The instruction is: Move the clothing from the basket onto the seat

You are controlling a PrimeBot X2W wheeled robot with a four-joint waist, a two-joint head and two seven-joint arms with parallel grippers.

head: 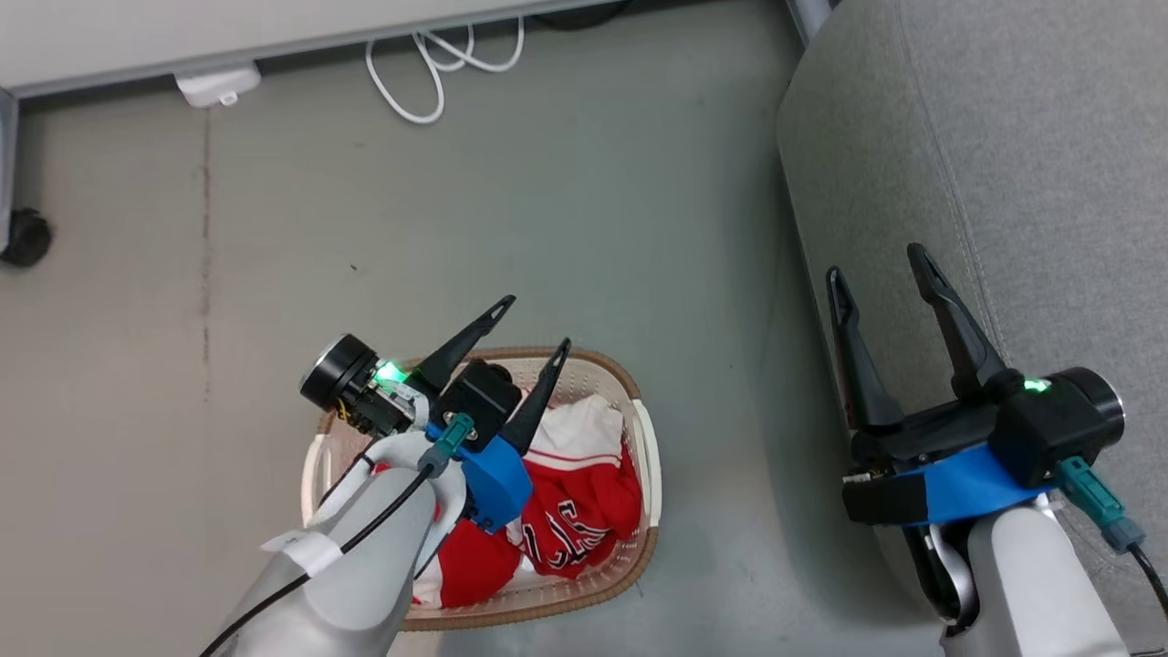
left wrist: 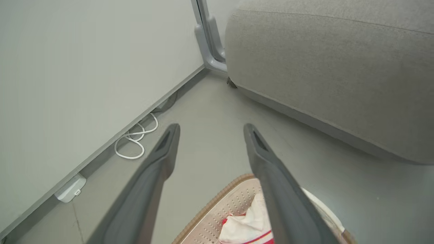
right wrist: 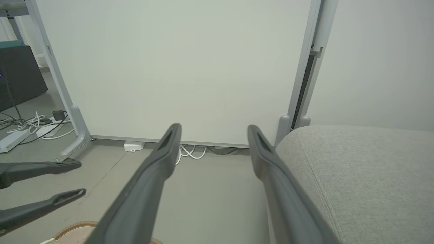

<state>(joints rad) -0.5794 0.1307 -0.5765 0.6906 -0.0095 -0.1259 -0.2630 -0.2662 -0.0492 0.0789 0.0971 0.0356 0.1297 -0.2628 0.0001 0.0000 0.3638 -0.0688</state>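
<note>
Red and white clothing (head: 570,511) lies bunched in the cream basket (head: 646,456) on the floor, lower middle of the head view. My left gripper (head: 538,321) hovers open above the basket's far edge, nothing between its fingers. The left wrist view catches the basket's rim (left wrist: 217,200) and a white fold of the clothing (left wrist: 247,223) below that gripper (left wrist: 211,130). The grey seat (head: 1004,173) fills the right side. My right gripper (head: 876,269) stands open and empty over the seat's left edge. In the right wrist view the seat (right wrist: 366,176) lies beside the right gripper (right wrist: 214,130), and the left gripper (right wrist: 79,178) shows at lower left.
A white panel wall (head: 228,27) runs along the far side, with a coiled white cable (head: 438,73) and a white adapter (head: 217,87) at its foot. A castor (head: 26,235) sits at the far left. Bare grey floor (head: 584,228) lies between basket, wall and seat.
</note>
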